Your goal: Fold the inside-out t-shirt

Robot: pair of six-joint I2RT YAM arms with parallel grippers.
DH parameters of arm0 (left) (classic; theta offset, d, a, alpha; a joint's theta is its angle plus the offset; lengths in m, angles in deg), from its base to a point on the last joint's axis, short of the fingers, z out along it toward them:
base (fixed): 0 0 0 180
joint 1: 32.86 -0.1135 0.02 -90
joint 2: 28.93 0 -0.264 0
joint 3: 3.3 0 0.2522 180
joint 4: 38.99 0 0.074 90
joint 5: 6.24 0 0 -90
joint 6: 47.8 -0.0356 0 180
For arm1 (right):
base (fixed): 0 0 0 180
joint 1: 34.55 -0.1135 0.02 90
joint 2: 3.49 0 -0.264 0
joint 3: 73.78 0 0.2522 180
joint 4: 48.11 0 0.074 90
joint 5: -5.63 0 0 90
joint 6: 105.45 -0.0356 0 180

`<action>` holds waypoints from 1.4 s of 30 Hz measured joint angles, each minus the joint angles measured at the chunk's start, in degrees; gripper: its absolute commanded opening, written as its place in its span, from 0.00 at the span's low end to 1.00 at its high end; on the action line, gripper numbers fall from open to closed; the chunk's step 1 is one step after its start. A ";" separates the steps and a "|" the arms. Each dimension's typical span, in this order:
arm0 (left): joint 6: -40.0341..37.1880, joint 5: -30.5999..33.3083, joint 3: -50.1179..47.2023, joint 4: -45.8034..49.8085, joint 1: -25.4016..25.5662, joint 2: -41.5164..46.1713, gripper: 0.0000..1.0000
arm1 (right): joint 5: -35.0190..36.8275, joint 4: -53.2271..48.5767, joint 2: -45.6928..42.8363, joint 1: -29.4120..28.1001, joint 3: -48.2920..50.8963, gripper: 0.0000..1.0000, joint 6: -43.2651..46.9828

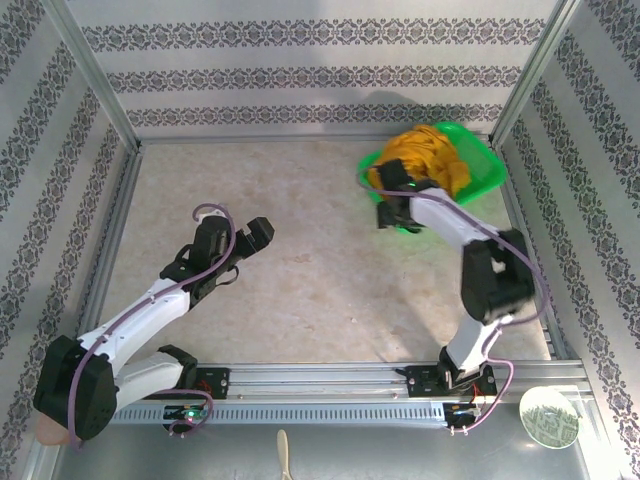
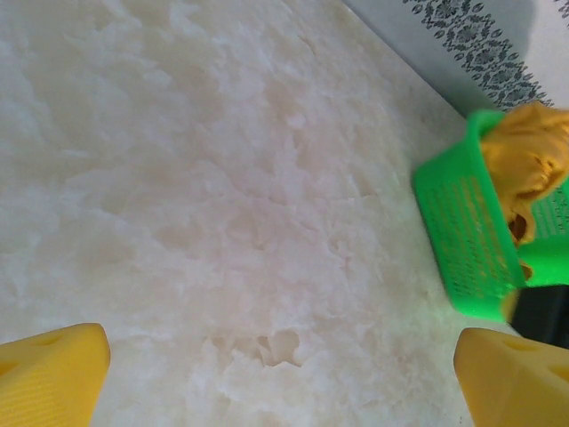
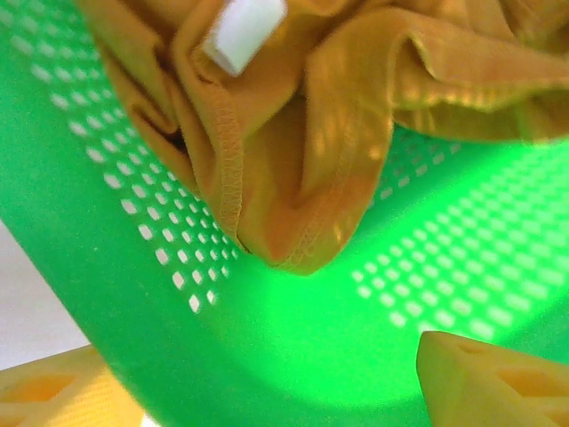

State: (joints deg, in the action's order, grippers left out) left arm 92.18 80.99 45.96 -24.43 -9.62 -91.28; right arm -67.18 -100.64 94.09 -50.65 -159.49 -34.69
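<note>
The inside-out t-shirt [image 1: 425,155] is a crumpled mustard-orange heap in a green plastic basket [image 1: 482,172] at the table's far right. In the right wrist view its stitched hems [image 3: 302,133] and a small white label [image 3: 242,31] hang over the perforated basket wall [image 3: 267,338]. My right gripper [image 3: 284,382] stands open at the basket's near-left corner, its yellow fingers [image 3: 498,378] on either side of the green wall, below the cloth. My left gripper [image 1: 250,240] is open over bare table at centre-left, holding nothing. Its wrist view catches the basket [image 2: 462,240] and the t-shirt [image 2: 533,160] at the right edge.
Metal frame posts and patterned walls close in the table on three sides. A rail [image 1: 330,380] runs along the near edge between the arm bases. A small plate [image 1: 548,415] lies outside at the near right. Marbled tabletop [image 1: 330,280] lies between the arms.
</note>
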 measured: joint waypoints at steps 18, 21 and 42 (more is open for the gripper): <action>-0.92 -3.63 9.16 -3.96 5.62 -20.79 1.00 | -19.78 5.01 -14.32 14.49 1.05 0.90 -4.66; -1.25 -4.28 12.28 -4.20 6.38 -24.83 1.00 | -23.96 5.25 -7.23 15.87 -4.31 0.89 -5.81; -0.81 -4.68 13.64 -7.32 9.44 -26.99 1.00 | -35.65 4.28 -0.07 8.33 -2.91 0.74 -2.60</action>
State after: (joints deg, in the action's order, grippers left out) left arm 91.37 76.31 59.60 -31.76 -0.18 -118.27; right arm -102.83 -96.35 94.03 -42.32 -162.39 -37.30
